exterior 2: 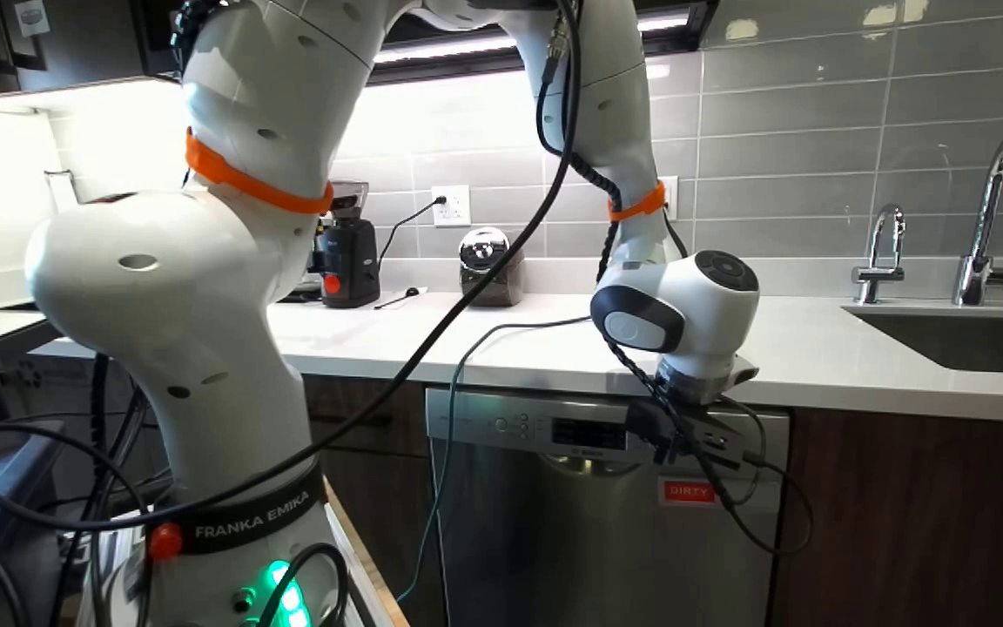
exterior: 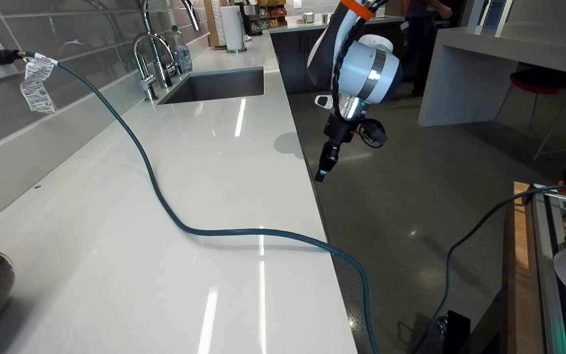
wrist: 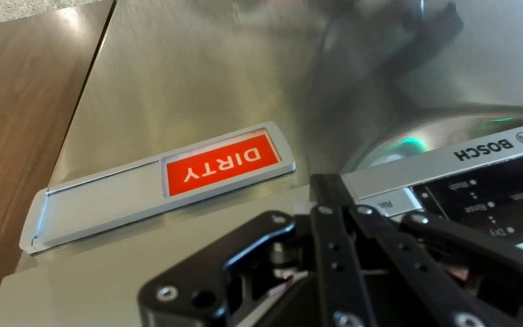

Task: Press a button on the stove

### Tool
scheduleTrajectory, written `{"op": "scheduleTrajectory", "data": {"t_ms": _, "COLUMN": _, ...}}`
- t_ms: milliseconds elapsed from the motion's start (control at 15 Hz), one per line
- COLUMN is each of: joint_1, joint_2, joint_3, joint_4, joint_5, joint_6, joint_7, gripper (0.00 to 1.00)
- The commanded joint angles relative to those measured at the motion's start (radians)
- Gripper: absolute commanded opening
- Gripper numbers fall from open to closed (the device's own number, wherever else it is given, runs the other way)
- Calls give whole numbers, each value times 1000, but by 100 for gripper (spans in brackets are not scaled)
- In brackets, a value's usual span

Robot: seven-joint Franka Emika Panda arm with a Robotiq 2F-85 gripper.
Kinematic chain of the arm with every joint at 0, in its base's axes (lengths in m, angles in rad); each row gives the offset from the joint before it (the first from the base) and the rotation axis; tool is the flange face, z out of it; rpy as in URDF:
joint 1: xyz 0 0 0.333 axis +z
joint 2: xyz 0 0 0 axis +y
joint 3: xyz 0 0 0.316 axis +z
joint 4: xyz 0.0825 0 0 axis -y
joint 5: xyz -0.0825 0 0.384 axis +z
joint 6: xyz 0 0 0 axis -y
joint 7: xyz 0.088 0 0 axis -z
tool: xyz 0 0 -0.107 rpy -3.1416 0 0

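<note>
A steel Bosch dishwasher (exterior 2: 589, 540) stands under the counter. I see no clear stove. Its control panel has a round knob or button (exterior 2: 501, 425), small buttons beside it and a dark display (exterior 2: 589, 433). In the wrist view, the display (wrist: 502, 195) is on the right, with a silver button (wrist: 391, 202) at its end. My gripper (wrist: 329, 190) is shut and empty, its fingertips in front of the panel just beside that button. Whether they touch the panel I cannot tell. In an exterior view, the gripper (exterior: 321, 175) hangs off the counter's front edge, pointing down.
A red and white DIRTY magnet (wrist: 223, 163) is on the dishwasher door beside the gripper. The white counter (exterior: 243, 187) is above, with a blue-green cable (exterior: 253, 231) crossing it and hanging over its edge. A sink (exterior: 224, 83) and faucets stand farther along.
</note>
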Motion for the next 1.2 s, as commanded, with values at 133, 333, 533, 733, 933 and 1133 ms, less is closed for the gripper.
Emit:
{"op": "scheduleTrajectory", "data": {"t_ms": 133, "joint_1": -27, "joint_2": 23, "joint_3": 30, "joint_4": 17, "joint_5": 33, "joint_6": 19, "joint_7": -43, "gripper": 0}}
{"op": "scheduleTrajectory", "data": {"t_ms": 333, "joint_1": -31, "joint_2": 24, "joint_3": 36, "joint_4": 19, "joint_5": 32, "joint_6": 16, "joint_7": -43, "gripper": 0}}
{"op": "scheduleTrajectory", "data": {"t_ms": 533, "joint_1": -29, "joint_2": 26, "joint_3": 37, "joint_4": 19, "joint_5": 27, "joint_6": 15, "joint_7": -40, "gripper": 0}}
{"op": "scheduleTrajectory", "data": {"t_ms": 733, "joint_1": -26, "joint_2": 30, "joint_3": 34, "joint_4": 19, "joint_5": 21, "joint_6": 19, "joint_7": -37, "gripper": 0}}
{"op": "scheduleTrajectory", "data": {"t_ms": 933, "joint_1": -25, "joint_2": 33, "joint_3": 33, "joint_4": 21, "joint_5": 21, "joint_6": 22, "joint_7": -37, "gripper": 0}}
{"op": "scheduleTrajectory", "data": {"t_ms": 1133, "joint_1": -31, "joint_2": 37, "joint_3": 39, "joint_4": 24, "joint_5": 27, "joint_6": 19, "joint_7": -40, "gripper": 0}}
